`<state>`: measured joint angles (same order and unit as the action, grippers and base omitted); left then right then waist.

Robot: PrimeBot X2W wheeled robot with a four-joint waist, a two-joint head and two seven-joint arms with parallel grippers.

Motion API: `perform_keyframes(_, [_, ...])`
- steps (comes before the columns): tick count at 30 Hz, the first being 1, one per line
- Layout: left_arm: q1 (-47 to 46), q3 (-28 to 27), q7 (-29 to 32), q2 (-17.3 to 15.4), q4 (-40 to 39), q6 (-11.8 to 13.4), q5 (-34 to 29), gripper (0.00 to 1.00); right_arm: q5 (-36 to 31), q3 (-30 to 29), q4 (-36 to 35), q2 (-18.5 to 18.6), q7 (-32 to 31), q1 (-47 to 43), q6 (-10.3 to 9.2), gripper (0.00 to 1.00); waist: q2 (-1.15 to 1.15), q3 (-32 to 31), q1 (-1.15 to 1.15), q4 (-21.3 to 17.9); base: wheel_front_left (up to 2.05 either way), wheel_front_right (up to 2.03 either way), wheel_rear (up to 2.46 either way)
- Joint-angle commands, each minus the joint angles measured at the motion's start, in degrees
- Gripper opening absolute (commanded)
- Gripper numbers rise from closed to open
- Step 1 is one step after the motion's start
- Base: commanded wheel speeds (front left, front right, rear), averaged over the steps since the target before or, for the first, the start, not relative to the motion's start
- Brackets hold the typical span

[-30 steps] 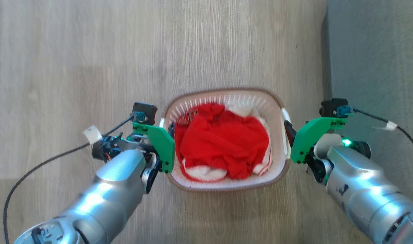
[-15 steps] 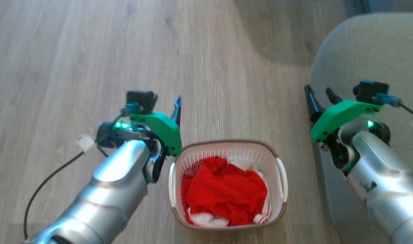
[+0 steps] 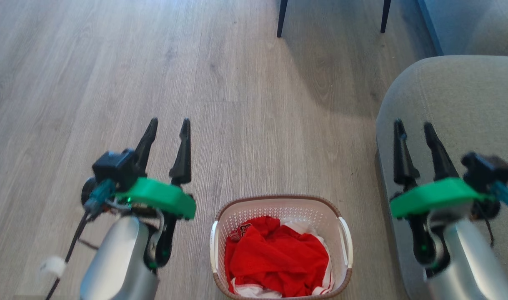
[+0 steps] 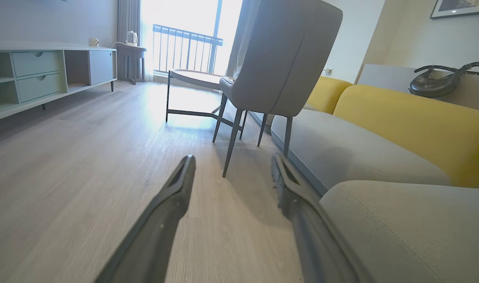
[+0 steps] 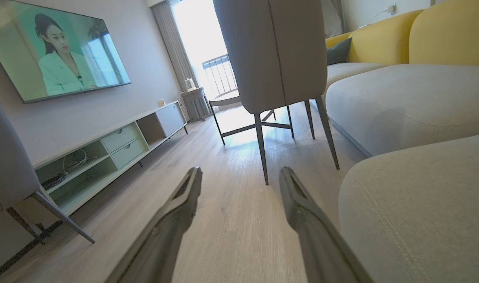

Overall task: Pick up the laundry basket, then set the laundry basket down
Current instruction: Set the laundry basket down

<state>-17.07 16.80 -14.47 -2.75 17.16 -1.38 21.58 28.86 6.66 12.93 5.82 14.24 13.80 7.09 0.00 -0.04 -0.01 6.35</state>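
The basket (image 3: 279,197) sits on the wood floor (image 3: 237,83) at the bottom middle of the head view. Red and white clothes (image 3: 279,262) are piled inside it. Nothing is holding it. The left gripper (image 3: 169,125) is at the lower left, off to the side of the basket and not touching it. Its two dark fingers point up the frame with a gap between them, so it is open and has nothing in it. The right gripper (image 3: 413,125) is at the lower right, also away from the basket, over the edge of the grey sofa (image 3: 454,96). Its fingers are spread too and hold nothing. In the left wrist view a grey chair (image 4: 278,51) stands at the top middle, past the spread fingers. In the right wrist view a TV (image 5: 58,51) hangs at the upper left, with a long shelf (image 5: 117,149) below it.
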Motion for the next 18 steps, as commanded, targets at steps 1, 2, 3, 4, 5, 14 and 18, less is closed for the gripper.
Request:
perform_keyframes(1, [-0.5, -2.8, -0.5, -0.2, -3.0, -0.5, -1.0, 1.00, -1.5, 0.0, -3.5, -0.6, 0.7, -0.7, 0.40, 1.00, 0.00, -0.2, 0.01, -0.1, 0.00, 0.00, 0.00])
perform_keyframes(2, [0.6, -3.1, -0.5, -0.2, -4.3, -0.8, -1.0, 1.00, -2.3, -0.7, -5.3, -1.1, 0.7, -2.0, 0.40, 1.00, 0.00, -0.2, 0.01, -0.2, 0.00, 0.00, 0.00])
perform_keyframes(3, [1.7, -3.2, -0.5, -0.2, -5.5, -0.9, -0.8, 1.00, -3.2, -1.2, -7.0, -1.5, 0.7, -3.2, 0.40, 1.00, 0.00, -0.3, 0.01, -0.3, 0.00, 0.00, 0.00])
perform_keyframes(4, [2.8, -3.3, -0.5, -0.2, -6.4, -0.7, -0.3, 1.00, -4.2, -1.4, -8.6, -1.8, 0.7, -4.3, 0.40, 1.00, 0.00, -0.3, 0.01, -0.4, 0.00, 0.00, 0.00])
perform_keyframes(5, [3.9, -3.5, -0.5, -0.2, -7.3, -0.6, -0.1, 1.00, -5.3, -1.4, -9.9, -2.0, 0.7, -5.5, 0.40, 1.00, 0.00, -0.4, 0.01, -0.4, 0.00, 0.00, 0.00])
perform_keyframes(14, [11.1, -3.7, -0.5, -0.1, -12.6, 4.2, -9.3, 1.00, -13.3, -2.0, -13.0, -2.5, 0.8, -13.6, 0.40, 1.00, 0.00, -1.2, 0.01, -0.6, 0.00, 0.00, 0.00])
perform_keyframes(18, [12.6, -2.2, -0.5, -0.1, -13.4, 5.8, -13.3, 1.00, -15.4, -3.8, -11.9, -2.8, 0.8, -14.7, 0.40, 1.00, 0.00, -1.5, 0.01, -0.6, 0.00, 0.00, 0.00])
